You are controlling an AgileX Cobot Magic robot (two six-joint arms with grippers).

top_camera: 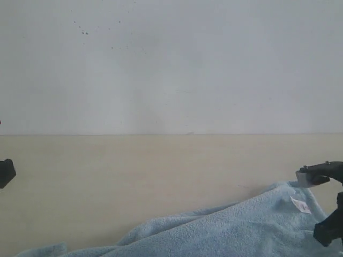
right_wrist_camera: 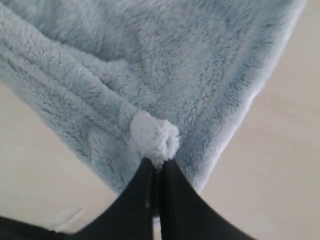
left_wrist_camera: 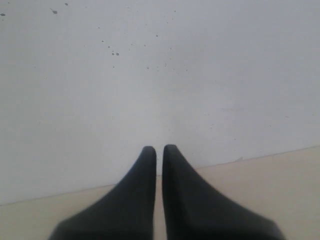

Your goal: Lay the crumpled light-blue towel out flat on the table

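The light-blue towel [top_camera: 241, 230] lies crumpled along the near edge of the beige table [top_camera: 161, 171], with a small white tag [top_camera: 301, 205] near its right end. My right gripper [right_wrist_camera: 157, 165] is shut on a bunched fold of the towel [right_wrist_camera: 156, 136] close to its hemmed edge. In the exterior view the right arm [top_camera: 328, 229] shows at the far right, over the towel's end. My left gripper [left_wrist_camera: 159, 149] is shut with nothing between its fingers, held above bare table away from the towel. Only a dark part of it [top_camera: 5, 172] shows at the exterior view's left edge.
A grey-white wall [top_camera: 171, 64] rises along the table's far edge. Bare tabletop [top_camera: 107, 187] stretches between the towel and the wall.
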